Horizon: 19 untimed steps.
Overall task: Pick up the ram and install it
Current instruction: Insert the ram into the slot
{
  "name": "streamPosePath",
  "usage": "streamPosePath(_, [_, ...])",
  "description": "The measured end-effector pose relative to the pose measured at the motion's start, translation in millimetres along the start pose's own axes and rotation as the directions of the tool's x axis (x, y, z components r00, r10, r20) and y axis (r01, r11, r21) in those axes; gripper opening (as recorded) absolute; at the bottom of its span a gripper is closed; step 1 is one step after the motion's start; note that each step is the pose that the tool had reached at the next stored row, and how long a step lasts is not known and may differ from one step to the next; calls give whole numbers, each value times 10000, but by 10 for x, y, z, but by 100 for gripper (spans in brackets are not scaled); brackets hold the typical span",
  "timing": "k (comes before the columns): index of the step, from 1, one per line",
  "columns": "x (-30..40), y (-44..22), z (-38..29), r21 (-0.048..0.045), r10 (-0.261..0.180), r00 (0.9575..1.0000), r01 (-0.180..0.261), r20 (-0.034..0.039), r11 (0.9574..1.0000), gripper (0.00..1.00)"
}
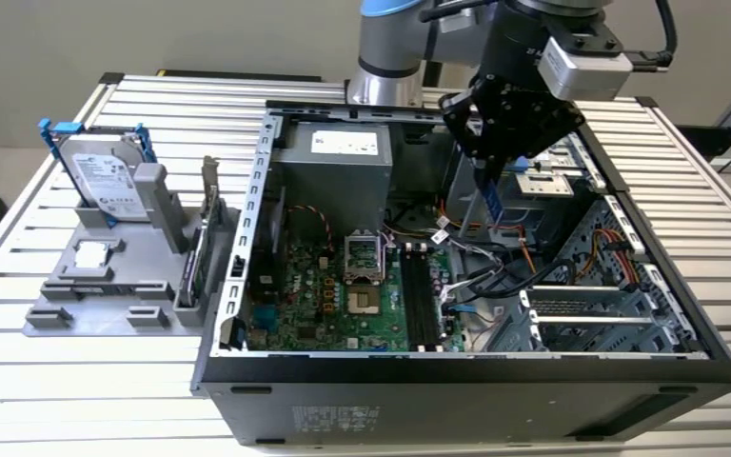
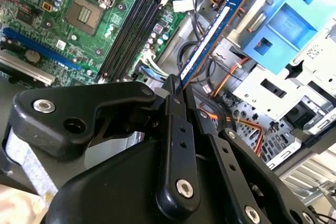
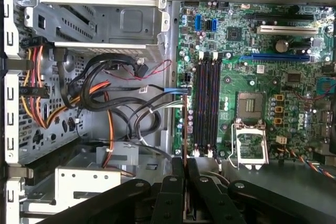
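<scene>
Holding the ram [image 1: 495, 195] pinched in the gripper [image 1: 499, 157] above the case [image 1: 467, 371], at one o'clock from the slots [image 1: 423, 295] in the exterior view, seemingly mid-transfer, with seating likely needing edge-to-slot alignment.

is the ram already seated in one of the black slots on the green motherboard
No, the long, narrow blue ram stick is clamped in the black gripper, off the board, and the black slots lie bare.
</scene>
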<state>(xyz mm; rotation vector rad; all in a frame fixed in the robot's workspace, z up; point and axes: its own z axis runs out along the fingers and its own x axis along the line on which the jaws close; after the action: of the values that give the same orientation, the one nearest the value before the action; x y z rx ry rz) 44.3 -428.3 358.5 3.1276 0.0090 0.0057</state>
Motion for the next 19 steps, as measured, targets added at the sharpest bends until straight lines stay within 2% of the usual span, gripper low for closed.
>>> streamPosePath(19, [0,-1,86,-115,0,10000,0,1,9999,0])
